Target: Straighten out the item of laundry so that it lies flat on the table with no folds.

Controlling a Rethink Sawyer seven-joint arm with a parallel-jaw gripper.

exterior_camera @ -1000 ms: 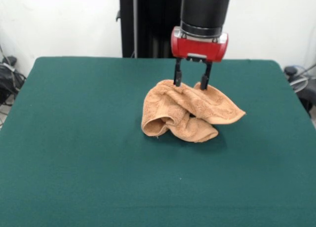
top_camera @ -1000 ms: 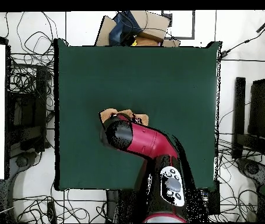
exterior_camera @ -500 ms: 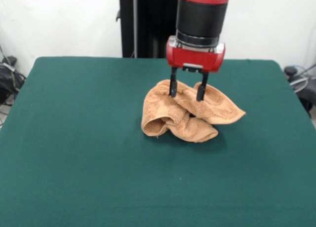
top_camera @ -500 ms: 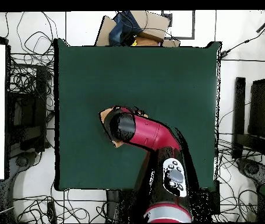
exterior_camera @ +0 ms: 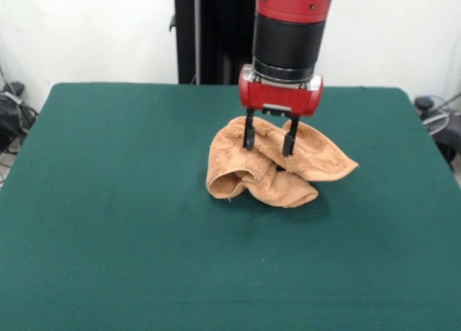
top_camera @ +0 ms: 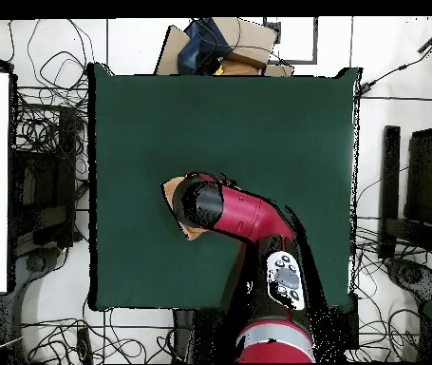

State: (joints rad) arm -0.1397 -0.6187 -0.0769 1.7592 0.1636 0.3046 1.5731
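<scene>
End effector (exterior_camera: 268,140) fingers spread apart, over crumpled orange-tan towel (exterior_camera: 274,174), bunched in folds on green table (exterior_camera: 108,223).

Green table (exterior_camera: 108,237) — crumpled towel (exterior_camera: 245,169) on it.

Place: a robotics lab or test room is showing here.
Table (top_camera: 143,114): a green felt-covered bench is filling the frame's centre.
Cables (top_camera: 48,133): loose wiring is sprawling over the pale floor at the overhead view's left.
Wall (exterior_camera: 101,29): plain white is running across the front view's top.
</scene>
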